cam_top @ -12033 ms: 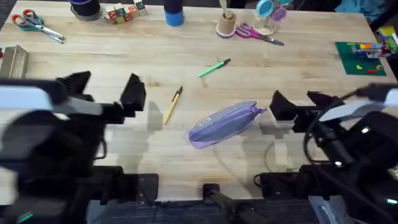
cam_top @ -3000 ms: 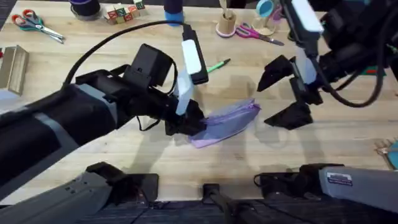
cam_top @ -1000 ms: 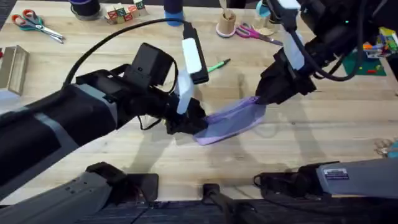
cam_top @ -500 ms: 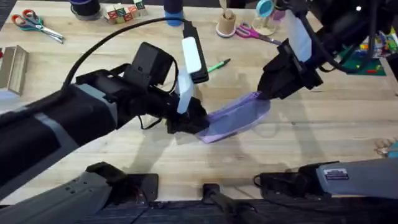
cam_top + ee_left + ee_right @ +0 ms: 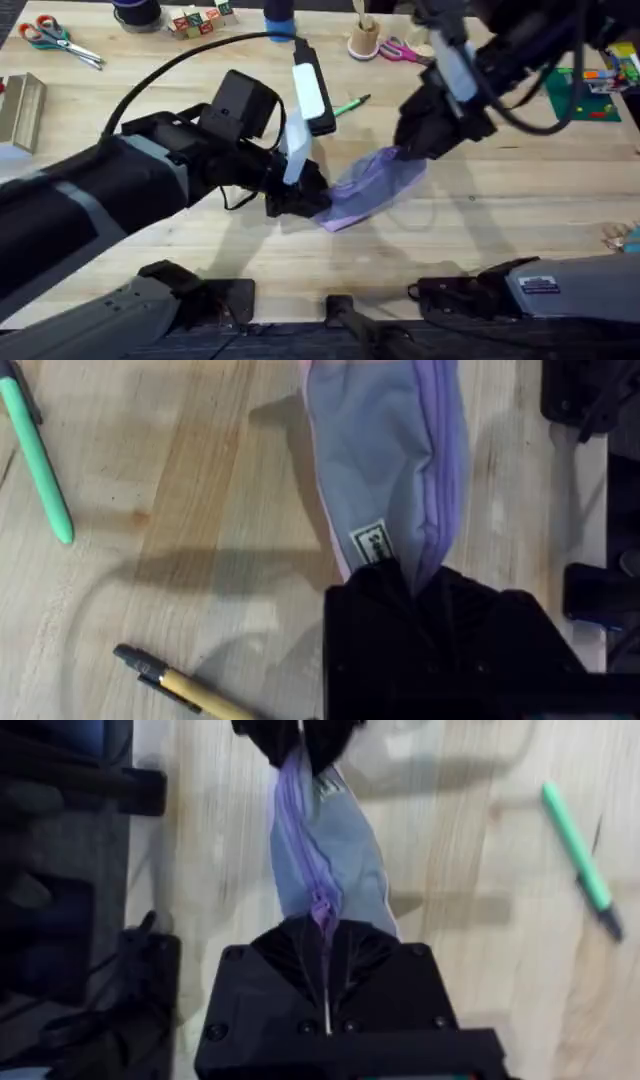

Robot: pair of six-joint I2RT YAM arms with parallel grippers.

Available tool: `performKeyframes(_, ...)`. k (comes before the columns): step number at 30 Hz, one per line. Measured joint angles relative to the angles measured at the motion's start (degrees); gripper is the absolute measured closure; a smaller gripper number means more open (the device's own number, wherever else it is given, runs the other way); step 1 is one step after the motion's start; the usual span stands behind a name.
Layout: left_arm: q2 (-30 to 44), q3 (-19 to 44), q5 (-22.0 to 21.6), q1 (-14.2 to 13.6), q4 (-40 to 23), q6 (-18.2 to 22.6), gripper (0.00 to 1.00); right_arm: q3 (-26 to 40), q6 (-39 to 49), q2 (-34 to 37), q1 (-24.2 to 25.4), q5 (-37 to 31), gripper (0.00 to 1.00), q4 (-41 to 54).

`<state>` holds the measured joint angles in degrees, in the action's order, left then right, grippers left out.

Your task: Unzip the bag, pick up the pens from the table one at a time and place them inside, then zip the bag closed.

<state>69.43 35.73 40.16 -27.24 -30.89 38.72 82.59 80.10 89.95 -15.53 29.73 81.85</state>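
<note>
Bag (image 5: 372, 186) stretched mid-table (image 5: 520, 220) between both grippers: left gripper (image 5: 300, 200) jaws clamped on label end, right gripper (image 5: 412, 148) jaws pinching zipper end.

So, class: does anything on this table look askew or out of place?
The bag is stretched out, pinched at one end by the left gripper and at the other by the right gripper. The green pen lies loose nearby.
</note>
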Motion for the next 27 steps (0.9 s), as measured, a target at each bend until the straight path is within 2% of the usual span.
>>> performKeyframes(6,0.0,0.0,-1.1,0.1,-0.8,0.0,0.959,0.5,-1.9,-0.2,-8.1,-0.6,0.971,-4.9)
performKeyframes(12,0.0,-0.1,-1.2,0.1,-1.1,0.0,0.959,0.8,-4.4,-0.9,-12.5,-1.0,0.971,-5.5)
performKeyframes(27,0.0,-0.1,-0.7,0.1,-1.8,0.0,0.959,0.9,-8.1,-1.3,-18.2,-1.0,0.971,-4.8)
